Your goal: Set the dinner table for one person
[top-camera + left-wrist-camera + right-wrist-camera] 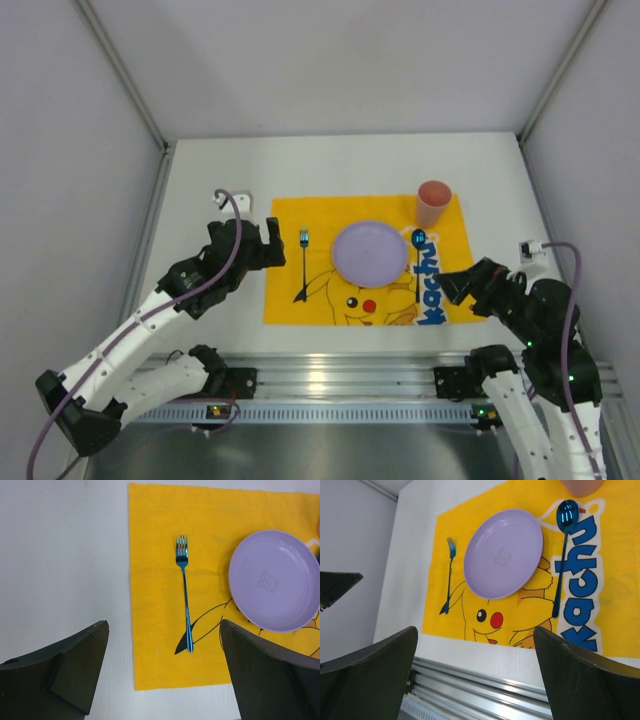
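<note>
Both arms are bent low, with the dinner table (340, 165) beneath them. The left gripper (272, 243) is held over the left edge of the yellow cloth (290, 215), its jaws spread wide with nothing between them. The fork (185, 595) lies just ahead. The right gripper (447, 287), likewise spread and unladen, is held over the cloth's near right corner. Ahead of it lie the blue spoon (561, 562) and the purple plate (503, 553), with the pink cup (433, 203) upright beyond. The ribbed rail (340, 375) runs behind both grippers.
</note>
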Controlling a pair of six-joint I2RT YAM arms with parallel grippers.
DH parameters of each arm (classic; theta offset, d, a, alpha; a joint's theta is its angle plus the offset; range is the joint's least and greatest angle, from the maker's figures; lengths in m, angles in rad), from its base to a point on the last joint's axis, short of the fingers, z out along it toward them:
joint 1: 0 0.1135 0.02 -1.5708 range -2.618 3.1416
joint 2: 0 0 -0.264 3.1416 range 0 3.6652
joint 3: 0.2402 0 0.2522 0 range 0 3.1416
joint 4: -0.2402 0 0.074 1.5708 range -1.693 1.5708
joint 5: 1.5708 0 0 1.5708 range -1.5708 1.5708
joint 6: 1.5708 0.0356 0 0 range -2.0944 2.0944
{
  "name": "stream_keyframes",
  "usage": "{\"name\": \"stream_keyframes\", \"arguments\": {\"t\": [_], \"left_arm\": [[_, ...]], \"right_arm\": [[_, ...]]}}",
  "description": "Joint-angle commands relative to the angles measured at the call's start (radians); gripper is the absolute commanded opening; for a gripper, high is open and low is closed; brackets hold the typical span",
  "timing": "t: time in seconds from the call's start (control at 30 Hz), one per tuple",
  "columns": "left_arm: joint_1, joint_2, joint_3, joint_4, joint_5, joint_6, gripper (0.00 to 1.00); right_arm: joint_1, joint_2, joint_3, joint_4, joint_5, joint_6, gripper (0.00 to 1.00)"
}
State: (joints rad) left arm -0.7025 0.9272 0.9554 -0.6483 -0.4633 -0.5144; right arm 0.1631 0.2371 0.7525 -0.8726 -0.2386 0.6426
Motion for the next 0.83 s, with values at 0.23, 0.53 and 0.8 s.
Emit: {"name": "stream_keyframes", "arguments": {"t": [0.23, 0.53, 0.8], "left_arm": [[0.003, -0.111, -0.115, 0.159, -0.011, -0.029, 0.98], [0.001, -0.16, -0.153, 0.156, -0.055, -0.019, 0.98], [0.003, -0.142, -0.184, 0.231, -0.141, 0.065, 0.99]], "right_arm": [[0.004, 0.131, 0.025, 0.026, -0.07, -0.001, 1.0], [0.007, 0.165, 0.028, 0.052, -0.09, -0.038, 1.0], [0.013, 0.191, 0.05, 0.075, -0.125, -0.083, 1.0]]}}
